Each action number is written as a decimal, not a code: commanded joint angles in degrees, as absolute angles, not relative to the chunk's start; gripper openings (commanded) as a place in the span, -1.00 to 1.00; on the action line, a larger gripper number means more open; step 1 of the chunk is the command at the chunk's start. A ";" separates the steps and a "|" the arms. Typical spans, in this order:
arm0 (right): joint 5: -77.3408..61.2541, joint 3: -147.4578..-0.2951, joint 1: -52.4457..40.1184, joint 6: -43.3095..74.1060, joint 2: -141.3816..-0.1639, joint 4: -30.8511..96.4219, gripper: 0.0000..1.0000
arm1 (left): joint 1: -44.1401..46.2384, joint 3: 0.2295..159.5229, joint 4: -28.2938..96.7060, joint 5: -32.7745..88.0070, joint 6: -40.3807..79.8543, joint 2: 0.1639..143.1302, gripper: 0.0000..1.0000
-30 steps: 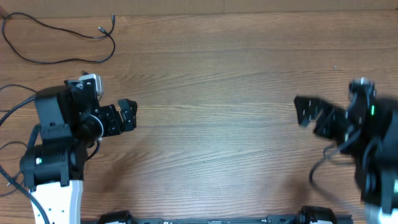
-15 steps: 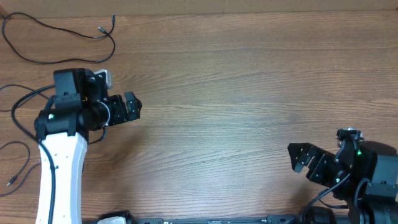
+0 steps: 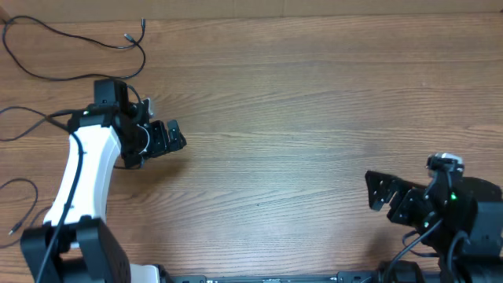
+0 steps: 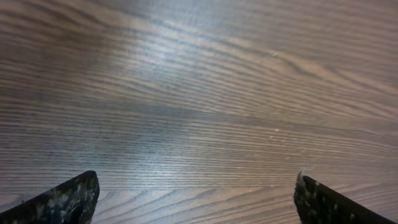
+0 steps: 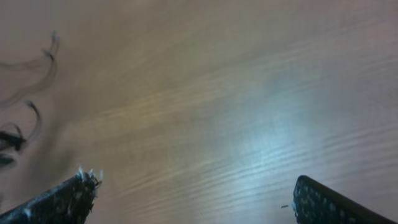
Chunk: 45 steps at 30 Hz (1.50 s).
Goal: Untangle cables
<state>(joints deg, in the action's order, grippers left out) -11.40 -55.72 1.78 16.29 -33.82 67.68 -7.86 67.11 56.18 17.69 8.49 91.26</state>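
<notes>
A thin black cable (image 3: 75,49) lies in loose curves at the far left corner of the table, with a small silvery plug tip (image 3: 127,36). A second thin strand (image 3: 27,191) loops at the left edge. My left gripper (image 3: 170,137) is open and empty over bare wood, to the right of and below the far cable. Its wrist view shows both fingertips (image 4: 64,200) wide apart with nothing between them. My right gripper (image 3: 377,192) is open and empty at the near right. Its wrist view shows blurred dark strands (image 5: 34,84) far off to the left.
The thicker black wires of the left arm (image 3: 23,132) run across the left edge. The left arm's white link (image 3: 78,177) stretches over the near left of the wooden table (image 3: 299,102). The right arm's base (image 3: 464,220) fills the near right corner.
My right arm has pulled back from the middle right to the near right corner. My left arm has stretched out, its gripper shifting slightly right. No cable has moved.
</notes>
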 commanded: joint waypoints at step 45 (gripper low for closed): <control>-12.51 -38.61 1.50 14.96 -11.73 66.00 1.00 | -7.70 67.77 56.27 17.39 7.29 100.86 0.99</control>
<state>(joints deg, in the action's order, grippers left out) -13.08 -38.98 1.78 14.79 -12.73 66.19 -7.86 67.11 56.16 17.50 8.49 100.53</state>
